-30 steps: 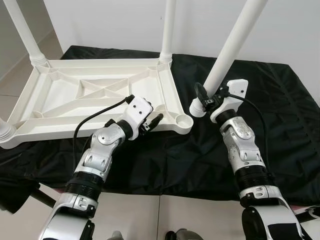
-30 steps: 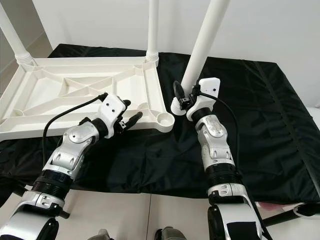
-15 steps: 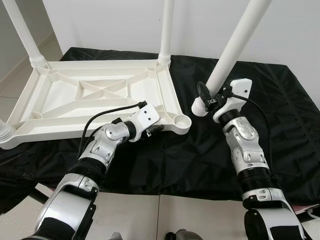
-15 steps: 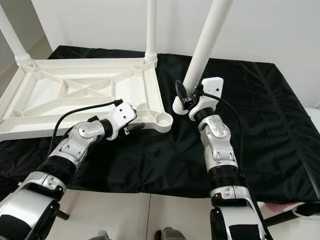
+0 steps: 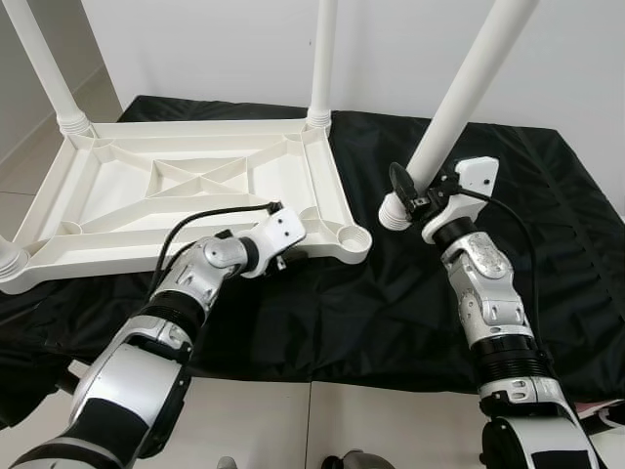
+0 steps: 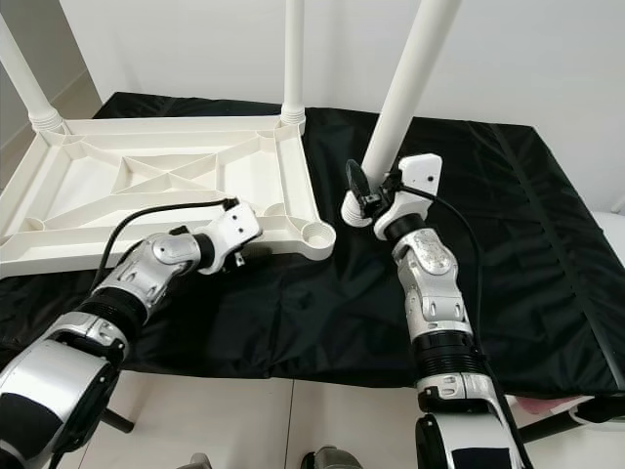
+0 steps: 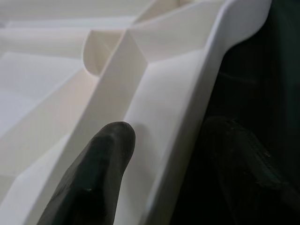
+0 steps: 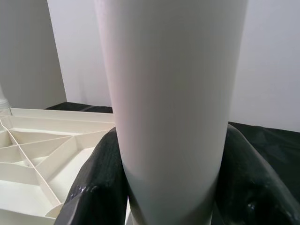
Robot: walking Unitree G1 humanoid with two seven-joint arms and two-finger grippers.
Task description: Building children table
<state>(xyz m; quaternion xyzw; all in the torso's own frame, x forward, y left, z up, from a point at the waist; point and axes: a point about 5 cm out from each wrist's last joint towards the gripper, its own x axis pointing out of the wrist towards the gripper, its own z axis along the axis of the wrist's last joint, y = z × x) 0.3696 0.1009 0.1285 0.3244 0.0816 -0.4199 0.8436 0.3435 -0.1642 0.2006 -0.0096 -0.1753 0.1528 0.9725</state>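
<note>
The white children's tabletop (image 5: 195, 181) lies upside down on a black cloth. Three white legs stand in its corners: back left (image 5: 44, 63), back right (image 5: 322, 59) and front left (image 5: 8, 259). The front right socket (image 5: 354, 235) is empty. My left gripper (image 5: 291, 256) straddles the near rim beside that socket, one finger (image 7: 103, 154) inside and one outside, still open. My right gripper (image 5: 415, 192) is shut on the fourth leg (image 5: 459, 88) near its lower end (image 5: 394, 210). That leg tilts back and hangs just right of the empty socket, apart from it.
The black cloth (image 5: 391, 303) covers the whole work surface, with open cloth to the right of the leg. Its near edge runs just before my elbows, and light floor tiles (image 5: 293, 420) show below. A white wall (image 5: 195, 49) stands close behind.
My left gripper has gone from hovering open in front of the rim to straddling the rim, still open. The right gripper and its leg have hardly shifted.
</note>
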